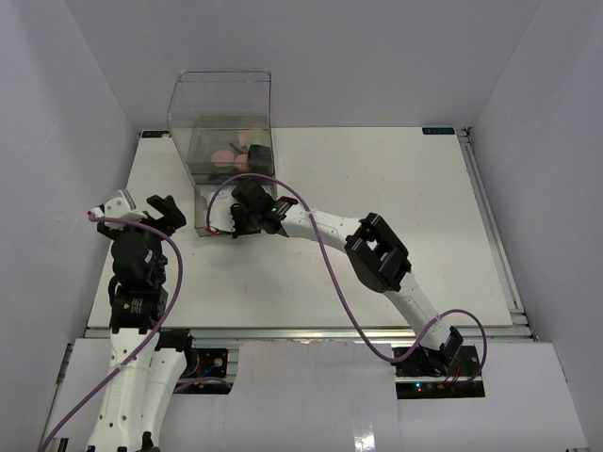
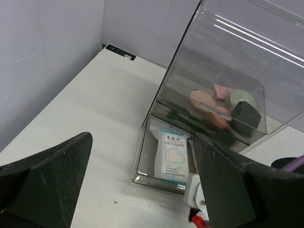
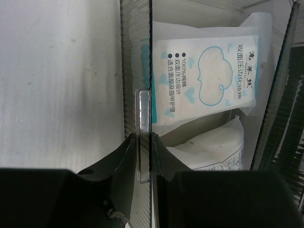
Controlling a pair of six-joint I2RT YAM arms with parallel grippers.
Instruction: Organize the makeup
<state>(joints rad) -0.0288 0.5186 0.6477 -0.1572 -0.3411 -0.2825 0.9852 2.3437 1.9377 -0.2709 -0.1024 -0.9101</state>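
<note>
White table [image 1: 396,207], plain walls round it. Makeup [image 2: 209,102] (pink bits, green disc, black compact) sitting in upper compartment of clear box [image 1: 221,104]. Bottom drawer [image 2: 142,164] pulled out, white cotton pad packets [image 3: 209,71] inside. My right gripper [image 3: 142,140] pinched nearly closed on drawer handle [image 3: 144,114]. Left gripper [image 2: 142,140] spread wide, holding nothing, off to side. Reckon sorting mostly done, just drawer to slide shut

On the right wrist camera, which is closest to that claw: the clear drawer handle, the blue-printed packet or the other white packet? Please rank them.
1. drawer handle: pinched between the right gripper fingers.
2. other white packet: just past the fingertips, to the right.
3. blue-printed packet: farthest, at the top of the view.
</note>
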